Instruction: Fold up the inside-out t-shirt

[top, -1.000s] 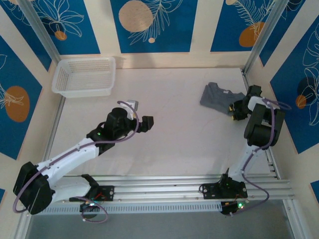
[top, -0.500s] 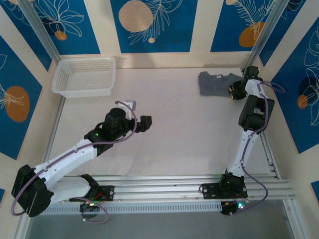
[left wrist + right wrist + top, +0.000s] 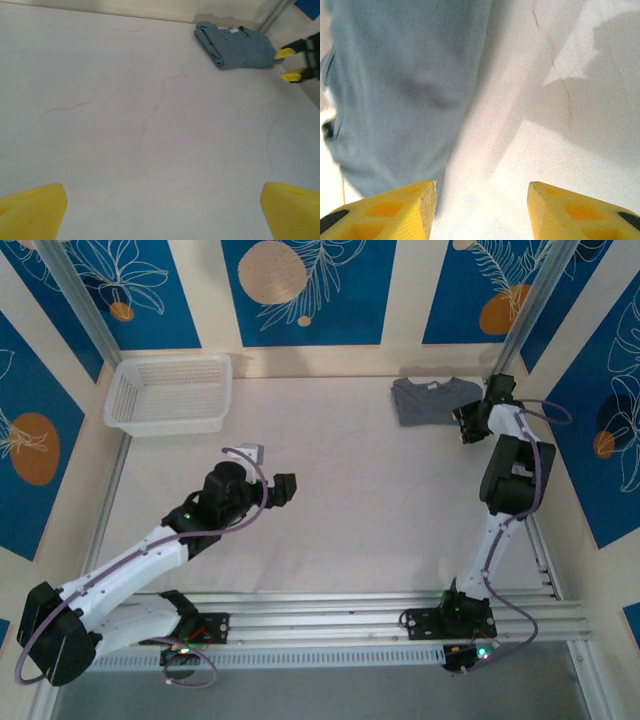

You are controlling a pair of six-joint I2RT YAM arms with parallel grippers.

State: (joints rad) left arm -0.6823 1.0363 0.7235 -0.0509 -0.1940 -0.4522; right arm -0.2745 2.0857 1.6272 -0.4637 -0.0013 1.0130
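Two things have been changed within the last second: the place of the inside-out t-shirt (image 3: 435, 400) and the hold on it. A second ago it was seen as a rumpled bundle nearer the front, right at the right gripper's fingertips. Now it is laid as a flat, compact rectangle at about 1 o'clock on the table (image 3: 350, 500), close to the far wall, with its white neck tag (image 3: 432, 386) showing at the far edge.

The right gripper (image 3: 466, 424) is found at roughly 4 o'clock from the garment, its jaws partly parted with nothing between them (from the wrist, bare table is seen between the yellow fingers (image 3: 395, 210), the grey cloth lying just beside one of them). The left gripper (image 3: 268, 470) is spread wide and empty over the table's middle, at about 8 o'clock from the shirt and well apart from it. The white basket (image 3: 170, 395) is left at 11 o'clock.

The release is judged to mean that the folding is finished or nearly so — withdrawal of the right arm is probably all that is left.
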